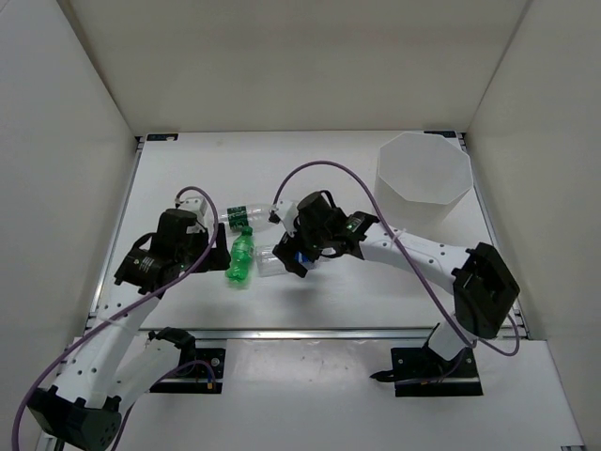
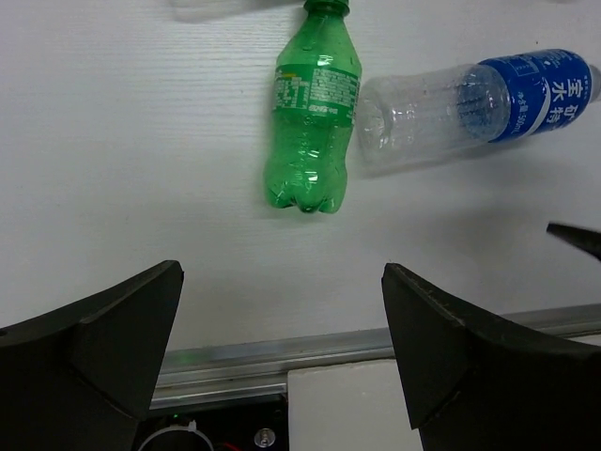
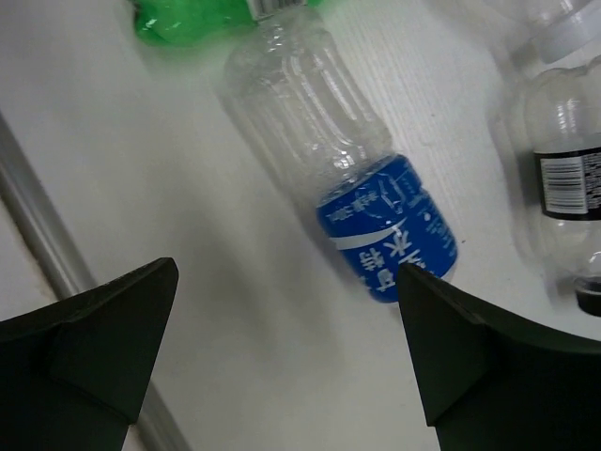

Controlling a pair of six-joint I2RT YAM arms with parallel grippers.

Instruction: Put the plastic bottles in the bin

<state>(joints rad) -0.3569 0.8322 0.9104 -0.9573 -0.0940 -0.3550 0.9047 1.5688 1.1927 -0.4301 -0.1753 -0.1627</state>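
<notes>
White bin (image 1: 421, 199) looks empty, four bottles (image 1: 241, 258) lie on the counter (image 1: 169, 169), left gripper (image 2: 282, 329) and right gripper (image 3: 286, 329) both open above them, so I've binned nothing yet.

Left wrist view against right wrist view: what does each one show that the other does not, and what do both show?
Only the left wrist view shows the green bottle nearly whole, label included. Only the right wrist view shows the bottle with the black-white label, at its right edge. Both show the blue-label bottle lying on the table beside the green bottle, though the right wrist view catches only the green bottle's base.
</notes>
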